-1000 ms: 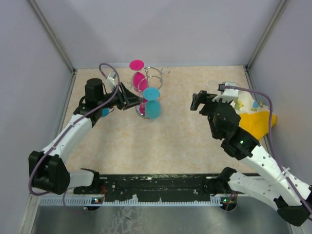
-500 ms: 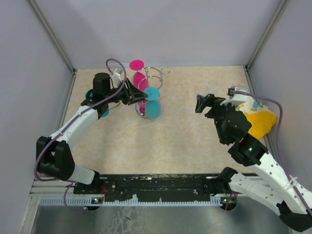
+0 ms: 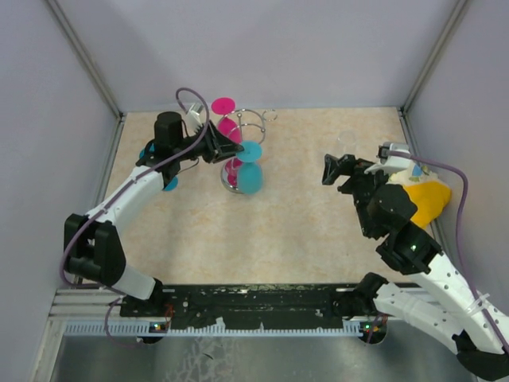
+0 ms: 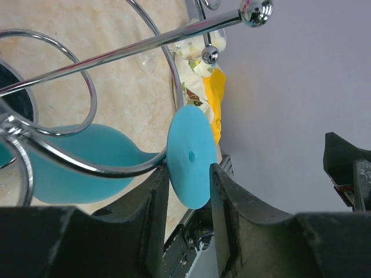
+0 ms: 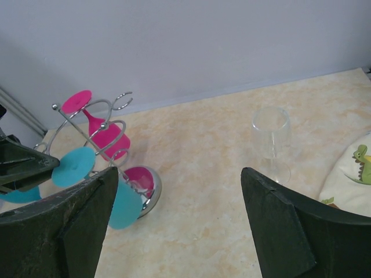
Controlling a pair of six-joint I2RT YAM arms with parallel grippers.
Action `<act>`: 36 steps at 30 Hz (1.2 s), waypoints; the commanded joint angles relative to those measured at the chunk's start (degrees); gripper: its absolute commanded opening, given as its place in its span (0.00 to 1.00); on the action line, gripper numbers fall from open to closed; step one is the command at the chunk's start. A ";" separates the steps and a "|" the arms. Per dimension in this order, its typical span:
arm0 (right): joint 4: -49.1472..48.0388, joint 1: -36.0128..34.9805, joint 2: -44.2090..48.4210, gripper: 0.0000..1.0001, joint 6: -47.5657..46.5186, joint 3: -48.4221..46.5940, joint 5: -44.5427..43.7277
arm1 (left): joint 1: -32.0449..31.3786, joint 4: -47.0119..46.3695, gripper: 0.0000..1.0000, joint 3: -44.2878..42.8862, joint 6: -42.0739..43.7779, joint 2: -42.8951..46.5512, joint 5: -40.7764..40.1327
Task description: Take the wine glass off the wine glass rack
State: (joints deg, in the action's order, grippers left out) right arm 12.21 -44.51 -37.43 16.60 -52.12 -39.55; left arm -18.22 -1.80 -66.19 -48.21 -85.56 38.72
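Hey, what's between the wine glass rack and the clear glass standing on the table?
Nothing: in the right wrist view, only bare tabletop separates the wine glass rack from the clear glass.
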 commanded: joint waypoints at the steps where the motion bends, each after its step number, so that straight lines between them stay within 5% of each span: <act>1: -1.87 -0.49 1.09 0.87 -0.85 -0.04 0.03 | -1.38 -2.96 0.36 -2.56 -0.55 -2.47 2.40; 11: -2.31 -0.49 2.26 0.87 -0.87 0.89 -0.35 | -2.26 -4.27 0.00 -2.45 -0.84 -2.07 3.86; 36: -2.09 -0.49 2.94 0.89 0.45 1.98 1.53 | -3.29 -11.38 0.00 5.98 -7.87 4.23 11.36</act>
State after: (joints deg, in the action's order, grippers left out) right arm 11.62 -44.51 -34.54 16.67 -50.13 -39.29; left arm -20.71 -9.06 -61.21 -54.37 -83.42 46.65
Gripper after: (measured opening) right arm 0.884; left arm 0.007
